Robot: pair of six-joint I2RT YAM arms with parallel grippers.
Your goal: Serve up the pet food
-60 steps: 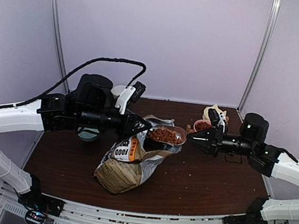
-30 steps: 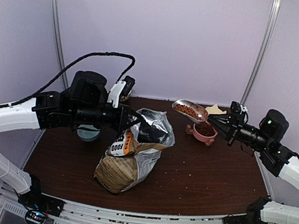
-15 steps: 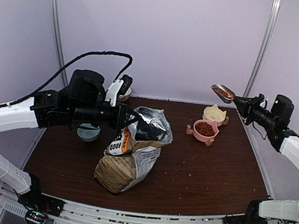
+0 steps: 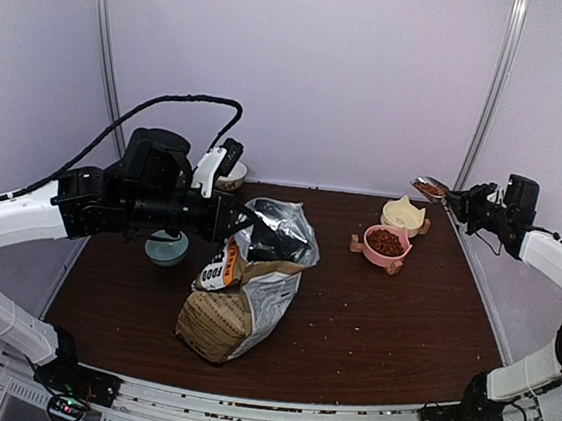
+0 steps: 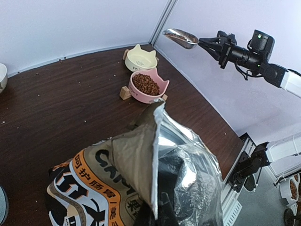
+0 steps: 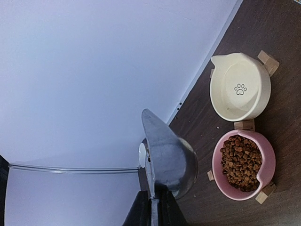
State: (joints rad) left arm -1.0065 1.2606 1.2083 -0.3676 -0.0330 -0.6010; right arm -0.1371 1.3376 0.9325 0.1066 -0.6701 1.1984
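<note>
Two arms up, both gripping; brown kraft bag with silver foil lining [image 4: 236,301] stands slumped mid-way across the dark wooden table [image 4: 389,328], mouth open at the top, orange-and-white print on its front. Left gripper [image 4: 242,224] is at the bag's upper left edge, fingers pressed together and pinching the foil rim – in the left wrist view the pinch sits at the bottom edge, foil flap rising above it.

Right gripper [image 4: 455,196] is well right of the bag and behind it, raised off the table near the back right corner post; its jaws are clamped on the handle of a shiny metal scoop [image 4: 430,188], bowl end pointing toward the bag.

Reddish-brown kibble [image 4: 386,243] sits in three places:
- a small load in the scoop
- a full heap in the pink cat-eared bowl [image 4: 387,252], right of the bag on small wooden feet
- loose crumbs scattered on the table right of the bag

Cream cat-eared bowl [image 4: 403,216] is right of the bag, just behind the pink one, with a paw print on its floor [image 6: 240,88]; the scoop hangs beyond and above it, apart.

Grey-teal bowl [image 4: 166,252] is left of the bag, partly under the left arm; white bowl [image 4: 231,176] is behind the bag at the back wall – half hidden by the wrist.
</note>
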